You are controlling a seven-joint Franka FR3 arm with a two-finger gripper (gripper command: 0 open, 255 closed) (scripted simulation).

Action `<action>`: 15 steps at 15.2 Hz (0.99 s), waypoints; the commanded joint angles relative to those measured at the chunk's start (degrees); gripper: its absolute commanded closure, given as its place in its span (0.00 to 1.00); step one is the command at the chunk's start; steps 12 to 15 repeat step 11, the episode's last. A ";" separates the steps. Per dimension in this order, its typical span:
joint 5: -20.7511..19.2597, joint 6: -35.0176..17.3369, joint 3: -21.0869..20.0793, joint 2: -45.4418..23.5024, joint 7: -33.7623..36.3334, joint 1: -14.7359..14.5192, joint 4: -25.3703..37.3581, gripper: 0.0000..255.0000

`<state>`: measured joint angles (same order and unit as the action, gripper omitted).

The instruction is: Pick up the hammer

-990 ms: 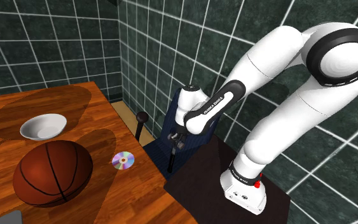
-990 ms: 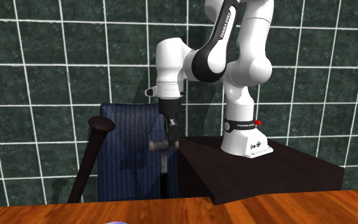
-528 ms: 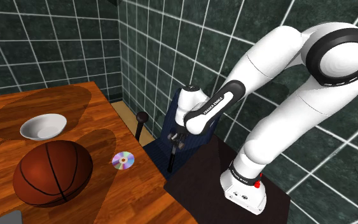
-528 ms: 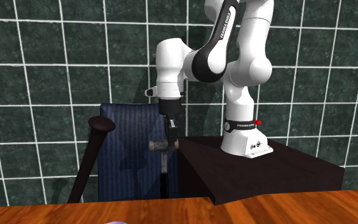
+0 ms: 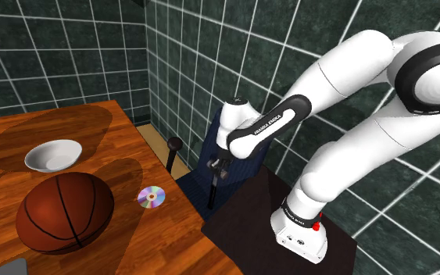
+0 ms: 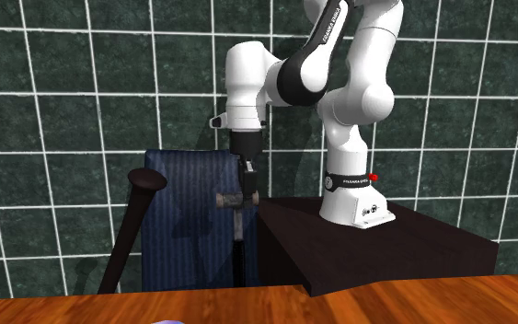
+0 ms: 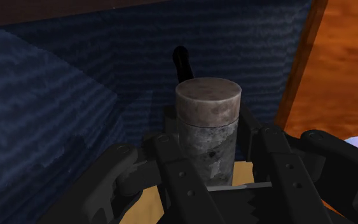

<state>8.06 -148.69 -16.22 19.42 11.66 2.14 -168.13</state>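
Green-tiled walls frame the gripper [image 6: 247,184] clamped on the hammer [image 6: 230,198] (handle hanging down) by a blue chair [image 6: 183,216] — grasp made, a clear lift apparently remains.

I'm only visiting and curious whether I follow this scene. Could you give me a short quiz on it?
1. True or false: the hand is shut on the hammer.
2. Which lies nearest the disc on the table? A) basketball B) banana C) kettle
3. Fill in: the hammer's handle hangs ___ from its head.
Key: 1 true; 2 A; 3 down.
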 commanded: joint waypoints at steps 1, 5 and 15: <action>0.26 2.67 0.37 2.19 -0.30 -0.27 0.45 1.00; 0.53 7.53 1.00 6.18 -0.68 -0.69 1.33 1.00; 0.55 12.39 1.61 9.84 -0.93 -0.96 2.54 1.00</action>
